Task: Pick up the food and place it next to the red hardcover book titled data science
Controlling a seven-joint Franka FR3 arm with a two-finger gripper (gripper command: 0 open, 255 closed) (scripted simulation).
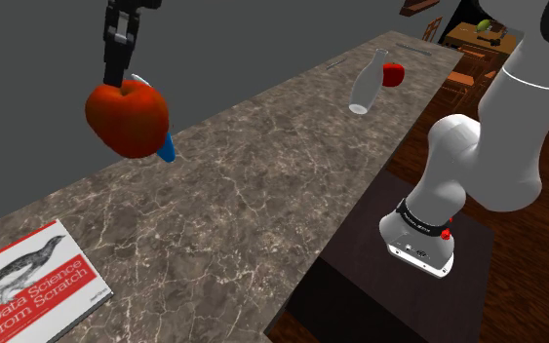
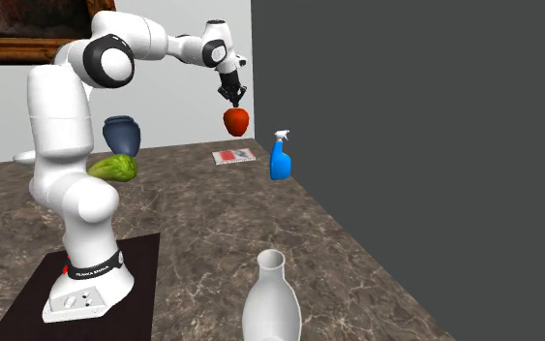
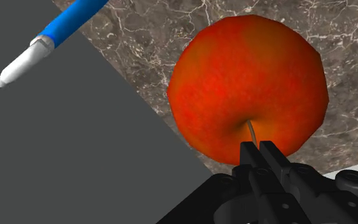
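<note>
My gripper (image 1: 119,82) pinches the red apple (image 1: 128,119) narrowly at its stem end, high over the counter (image 1: 262,195), so I judge a fast swing toward the book (image 1: 28,287) could shake it loose; I count two apples, one book, one blue spray bottle (image 2: 280,158), one white bottle (image 1: 365,83)

countertop (image 1: 262,195) is reading as veined brown marble, polished and smooth. apple (image 1: 126,117) skin is showing smooth with a soft sheen. spray bottle (image 2: 280,160) is looking like smooth blue plastic. wall (image 1: 262,39) is rendering flat matt grey. floor (image 1: 545,283) is showing dark wood grain.
</note>
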